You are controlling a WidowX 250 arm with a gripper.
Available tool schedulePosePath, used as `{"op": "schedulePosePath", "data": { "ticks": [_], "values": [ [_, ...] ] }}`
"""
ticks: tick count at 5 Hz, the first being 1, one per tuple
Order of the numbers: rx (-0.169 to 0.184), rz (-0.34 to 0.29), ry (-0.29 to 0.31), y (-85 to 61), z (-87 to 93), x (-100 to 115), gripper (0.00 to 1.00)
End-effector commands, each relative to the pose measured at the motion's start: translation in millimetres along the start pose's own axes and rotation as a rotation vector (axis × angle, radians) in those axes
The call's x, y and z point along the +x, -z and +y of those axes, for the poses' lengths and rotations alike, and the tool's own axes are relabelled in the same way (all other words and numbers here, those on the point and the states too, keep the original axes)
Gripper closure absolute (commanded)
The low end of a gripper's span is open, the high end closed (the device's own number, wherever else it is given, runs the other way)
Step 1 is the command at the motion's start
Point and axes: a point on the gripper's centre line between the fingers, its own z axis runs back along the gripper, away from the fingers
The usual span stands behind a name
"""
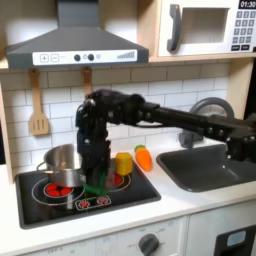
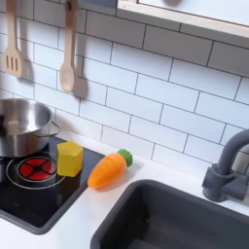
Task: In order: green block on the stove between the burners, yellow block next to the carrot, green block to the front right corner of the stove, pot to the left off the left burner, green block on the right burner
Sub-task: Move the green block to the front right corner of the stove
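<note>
In the first exterior view my gripper (image 1: 96, 180) points down over the black stove (image 1: 40, 212), between the two red burners (image 1: 58, 188). A green block (image 1: 94, 188) shows at its fingertips, and the gripper looks shut on it just above the stove top. The steel pot (image 1: 62, 163) stands on the left burner, close to the gripper's left. The yellow block (image 1: 123, 163) rests at the stove's right rear, with the orange carrot (image 1: 144, 157) just beyond. In the second exterior view the yellow block (image 2: 69, 159) sits beside the carrot (image 2: 109, 169), next to the right burner (image 2: 35, 168) and pot (image 2: 21, 124).
A dark sink (image 1: 205, 165) with a grey faucet (image 2: 229, 167) lies at the first exterior view's right. Wooden utensils (image 2: 66, 58) hang on the tiled wall behind the stove. My arm (image 1: 170, 118) spans the counter from the right.
</note>
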Motion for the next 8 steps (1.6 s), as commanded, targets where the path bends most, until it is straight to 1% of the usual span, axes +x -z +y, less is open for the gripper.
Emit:
{"op": "schedulePosePath", "data": {
  "ticks": [1,2,3,4,5,6,7,8],
  "values": [
    [-0.061,-0.064,0.036,-17.5,-4.5,4.2,1.00],
    [-0.065,-0.021,0.045,-7.1,-9.4,-7.6,1.00],
    [-0.070,0.005,0.061,-2.7,-20.3,-22.2,1.00],
    [-0.071,0.038,0.113,6.0,-35.7,-37.6,1.00],
    [-0.077,0.048,0.125,7.6,-40.0,-48.1,1.00],
    [-0.071,0.068,0.149,13.6,-45.4,-57.9,1.00],
    [-0.078,0.079,0.160,18.6,-48.3,-64.7,1.00],
    [-0.080,0.094,0.195,21.9,-55.1,-76.9,1.00]
  ]
}}
